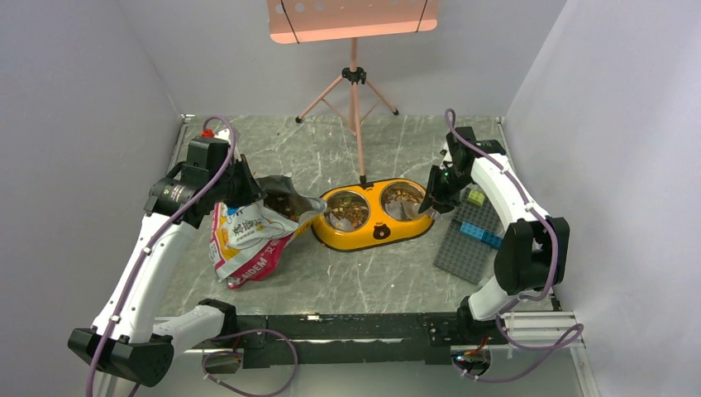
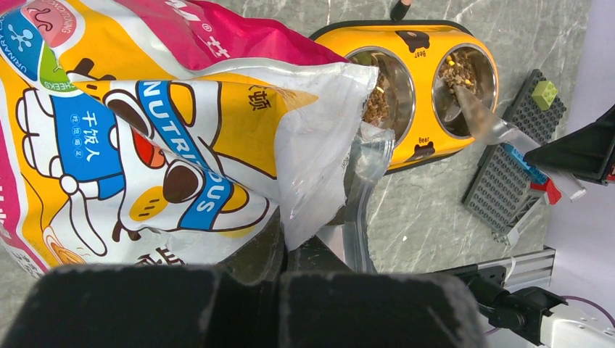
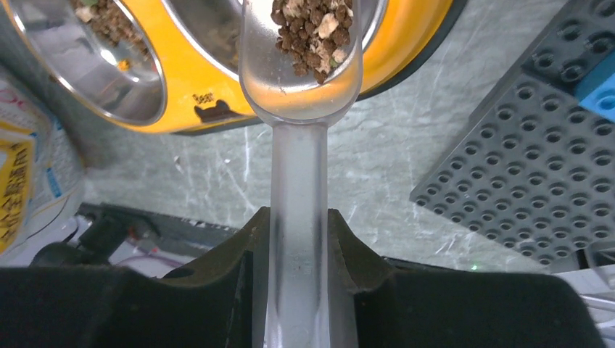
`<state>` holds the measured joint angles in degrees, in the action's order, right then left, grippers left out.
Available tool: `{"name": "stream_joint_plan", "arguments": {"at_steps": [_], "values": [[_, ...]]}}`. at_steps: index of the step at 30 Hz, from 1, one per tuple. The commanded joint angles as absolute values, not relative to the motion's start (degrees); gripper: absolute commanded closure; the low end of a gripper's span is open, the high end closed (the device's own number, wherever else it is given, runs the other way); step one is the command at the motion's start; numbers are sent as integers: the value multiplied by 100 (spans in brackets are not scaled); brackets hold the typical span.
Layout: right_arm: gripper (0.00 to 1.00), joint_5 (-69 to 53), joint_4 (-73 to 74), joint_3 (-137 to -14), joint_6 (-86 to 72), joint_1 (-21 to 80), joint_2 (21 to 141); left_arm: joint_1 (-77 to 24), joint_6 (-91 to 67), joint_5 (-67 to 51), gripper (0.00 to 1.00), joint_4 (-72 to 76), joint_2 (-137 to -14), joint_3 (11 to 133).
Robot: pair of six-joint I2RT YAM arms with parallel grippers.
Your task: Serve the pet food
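The white-and-yellow pet food bag (image 1: pixel 248 236) lies on the table left of the yellow feeder (image 1: pixel 376 229), its open mouth toward the feeder. My left gripper (image 1: pixel 250 197) is shut on the bag's top edge (image 2: pixel 319 196). Brown kibble lies in both steel bowls (image 2: pixel 376 105). My right gripper (image 1: pixel 436 194) is shut on the handle of a clear plastic scoop (image 3: pixel 299 87). The scoop holds kibble (image 3: pixel 312 29) over the rim of the feeder's right bowl (image 3: pixel 402 40).
A grey studded baseplate (image 1: pixel 469 240) with a blue brick and a green brick lies right of the feeder, under my right arm. A pink stand on a tripod (image 1: pixel 354 83) stands behind the feeder. Grey walls close in both sides.
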<state>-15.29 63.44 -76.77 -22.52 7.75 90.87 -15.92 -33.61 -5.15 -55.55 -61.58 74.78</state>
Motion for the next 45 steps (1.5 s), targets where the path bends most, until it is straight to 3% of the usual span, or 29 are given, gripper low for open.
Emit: {"name": "stream_joint_plan", "arguments": {"at_steps": [1, 7, 14, 25, 32, 41, 45], "values": [[100, -2386, 6645, -7763, -2343, 610, 9080, -1564, -3351, -874, 100, -4020, -5846, 7831], [100, -3237, 6213, -7431, -2658, 484, 9167, -1554, -3424, -972, 100, -3993, -5871, 7845], [100, -3340, 6179, -7342, -2884, 196, 8885, -1556, -3433, -930, 100, -4083, -5788, 7902], [100, -3329, 6495, -7647, -3034, 35, 8416, -1556, -3499, -963, 100, -4211, -5746, 8061], [100, -3422, 6084, -6919, -3027, 35, 8228, -1555, -3622, -1094, 100, -4224, -5697, 8063], [100, -3383, 6154, -7115, -2934, 40, 7839, -1556, -3991, -1273, 100, -4204, -5492, 7876], [100, -2895, 6203, -7201, -2817, 149, 7527, -1556, -4189, -1277, 100, -4255, -5403, 7918]]}}
